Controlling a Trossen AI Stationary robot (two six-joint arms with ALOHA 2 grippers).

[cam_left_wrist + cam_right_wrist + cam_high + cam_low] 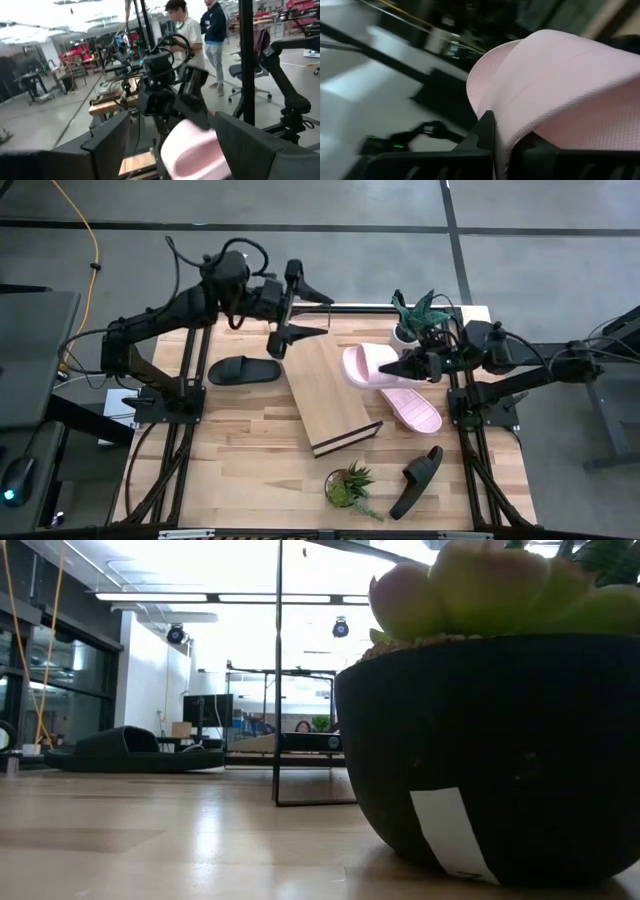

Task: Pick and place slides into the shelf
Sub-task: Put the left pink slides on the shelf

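My right gripper (408, 368) is shut on a pale pink slide (370, 365), held just off the far right corner of the slanted wooden shelf (330, 395). A second pink slide (410, 408) lies flat on the table to the right of the shelf. One black slide (243, 370) lies to the left of the shelf. Another black slide (417, 480) lies near the table's front right. My left gripper (328, 316) hovers open above the table's far edge, pointing level at the held slide (192, 150). My right gripper pinches a thin pink wall of the slide (502, 142), seemingly its wide strap, between its two fingers. The fingers come in level from the table's right. The slide juts out ahead of the fingers and looks lifted off the table.
A potted plant (420, 315) stands at the far right, close behind my right gripper. Another plant (350, 485) stands near the front edge and fills the low view (490, 750). The shelf's thin wire frame (300, 770) rises from the table. People stand in the room beyond (195, 30).
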